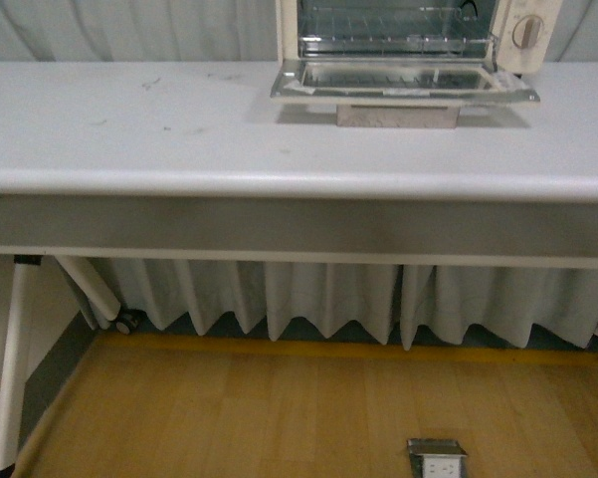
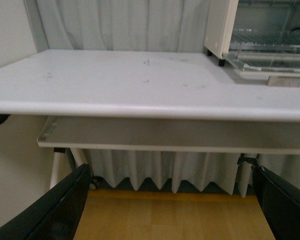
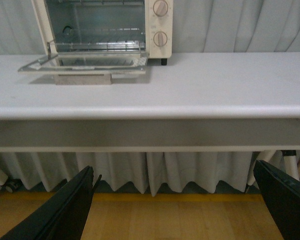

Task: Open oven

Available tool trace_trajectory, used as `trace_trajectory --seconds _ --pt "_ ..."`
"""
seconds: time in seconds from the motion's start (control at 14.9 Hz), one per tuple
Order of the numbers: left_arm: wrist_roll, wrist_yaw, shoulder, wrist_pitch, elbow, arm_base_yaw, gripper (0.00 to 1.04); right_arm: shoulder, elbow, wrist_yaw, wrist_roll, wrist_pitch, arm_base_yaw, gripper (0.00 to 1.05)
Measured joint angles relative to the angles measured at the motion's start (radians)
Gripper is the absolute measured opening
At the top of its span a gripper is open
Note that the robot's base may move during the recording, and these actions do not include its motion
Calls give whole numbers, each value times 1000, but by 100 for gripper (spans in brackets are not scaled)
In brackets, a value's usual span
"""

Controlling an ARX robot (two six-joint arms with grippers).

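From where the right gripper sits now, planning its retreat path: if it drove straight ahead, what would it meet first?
Probably the table's front edge or the panel beneath it; the right gripper sits low, open. The oven lies further back; depth is unclear.

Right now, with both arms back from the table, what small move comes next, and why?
Probably none beyond holding both arms back. The oven door already lies folded down flat, showing the wire rack, and both grippers' jaws are spread wide, holding nothing.

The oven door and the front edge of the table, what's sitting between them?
Nothing: in the front view, only bare white table top with a few faint scuff marks lies before the open oven door.
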Motion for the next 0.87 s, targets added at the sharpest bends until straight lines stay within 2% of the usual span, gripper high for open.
trace_trajectory --seconds 0.87 --pt "0 0 0 -3 0 0 98 0 0 -1 0 -3 0 98"
